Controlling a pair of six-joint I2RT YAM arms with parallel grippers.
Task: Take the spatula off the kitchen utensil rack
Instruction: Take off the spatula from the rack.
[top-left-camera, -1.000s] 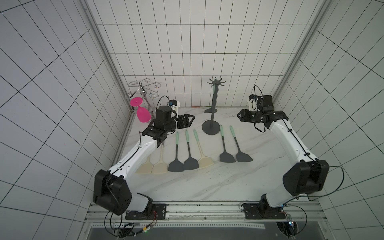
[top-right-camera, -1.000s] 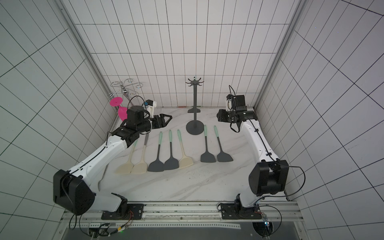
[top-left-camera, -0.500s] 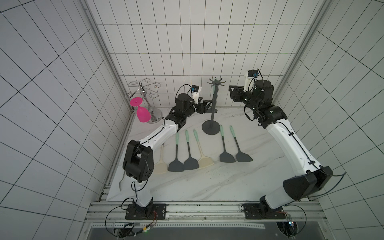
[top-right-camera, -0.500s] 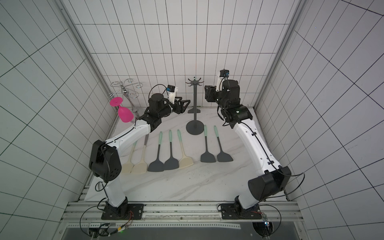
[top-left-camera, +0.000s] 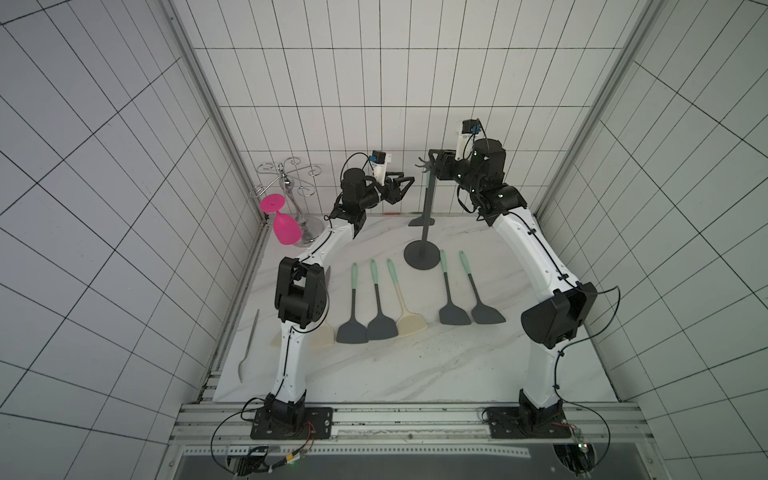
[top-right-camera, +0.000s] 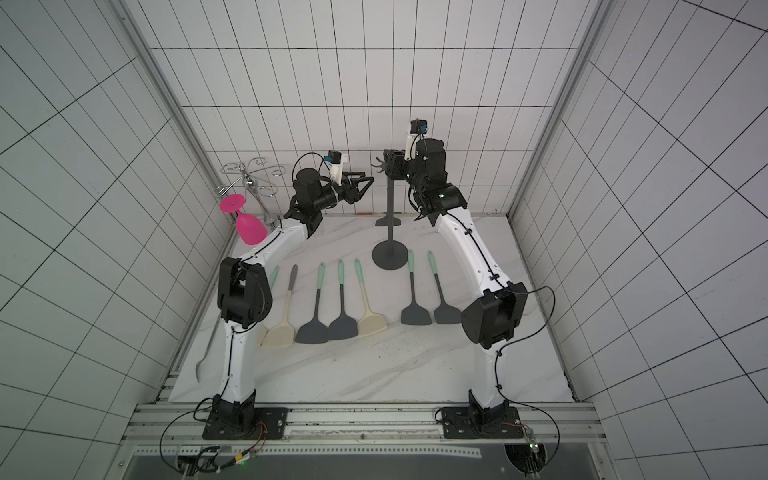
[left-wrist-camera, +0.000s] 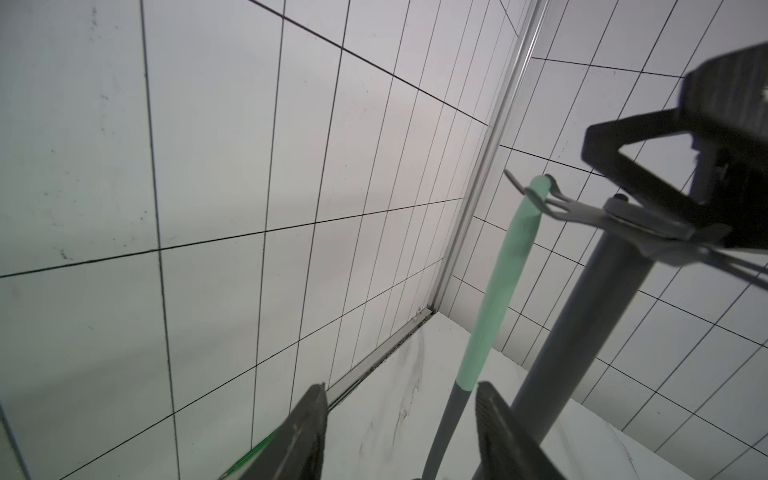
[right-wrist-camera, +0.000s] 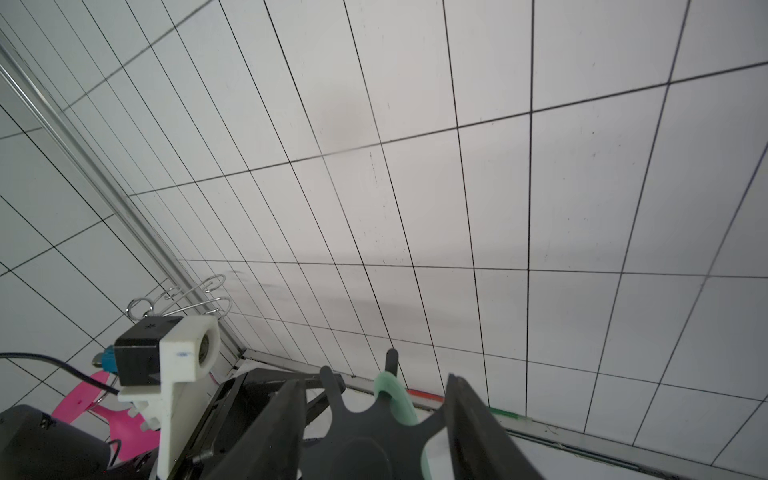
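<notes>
The kitchen utensil rack (top-left-camera: 428, 208), a dark grey pole on a round base, stands at the back of the table in both top views (top-right-camera: 390, 216). A spatula with a mint handle (left-wrist-camera: 498, 291) hangs by its loop (right-wrist-camera: 395, 395) from a hook on the far side; its dark blade (top-left-camera: 422, 220) shows behind the pole. My right gripper (right-wrist-camera: 376, 380) is open, its fingers on either side of the rack's crown (right-wrist-camera: 374, 432). My left gripper (left-wrist-camera: 401, 409) is open beside the pole (left-wrist-camera: 582, 332), with the spatula still beyond its fingertips.
Several spatulas (top-left-camera: 376, 299) lie in a row on the marble table in front of the rack's base (top-left-camera: 422, 256). A chrome glass holder (top-left-camera: 286, 183) with a hanging pink glass (top-left-camera: 284, 226) stands back left. A thin utensil (top-left-camera: 249, 347) lies beside the table's left edge.
Both arms rose, the right one to the top of the rack. The right gripper came round the crown. The left gripper came near the spatula's shaft and its jaws narrowed.
</notes>
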